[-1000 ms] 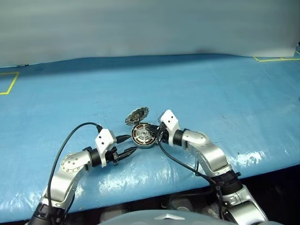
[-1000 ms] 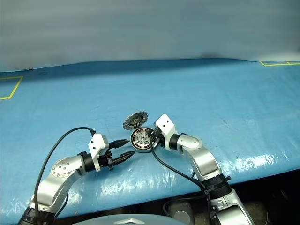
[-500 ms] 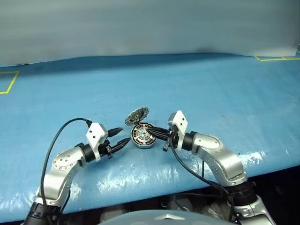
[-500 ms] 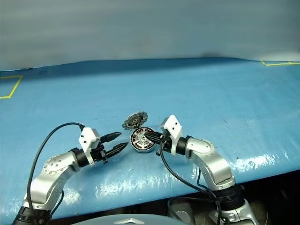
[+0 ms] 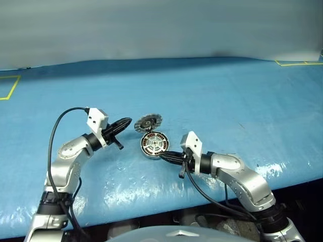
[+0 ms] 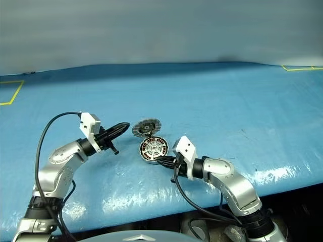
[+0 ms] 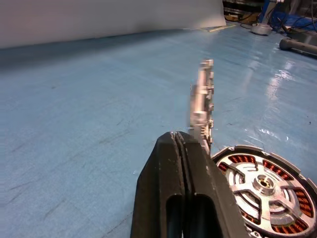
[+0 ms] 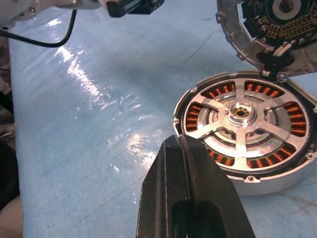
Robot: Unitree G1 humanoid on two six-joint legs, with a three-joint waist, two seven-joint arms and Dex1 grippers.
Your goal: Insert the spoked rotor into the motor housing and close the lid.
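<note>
The motor housing (image 8: 265,184) lies flat on the blue table, copper windings showing. The spoked rotor (image 8: 241,111) sits inside it, its silver spokes lying over the windings. The lid (image 5: 148,123) stands upright on its hinge at the housing's far edge, seen edge-on in the left wrist view (image 7: 202,106). My left gripper (image 5: 128,121) is shut and empty, its tips just left of the raised lid and apart from it. My right gripper (image 5: 162,154) is shut and empty, its tips close to the housing's near rim.
Blue sheeting covers the whole table. Yellow tape marks lie at the far left (image 5: 7,91) and far right (image 5: 298,63). The table's front edge (image 5: 151,212) runs just below my arms. A black cable loops off each wrist.
My left gripper rose, moved toward the lid and shut. My right gripper drew back from over the housing toward the table's front edge.
</note>
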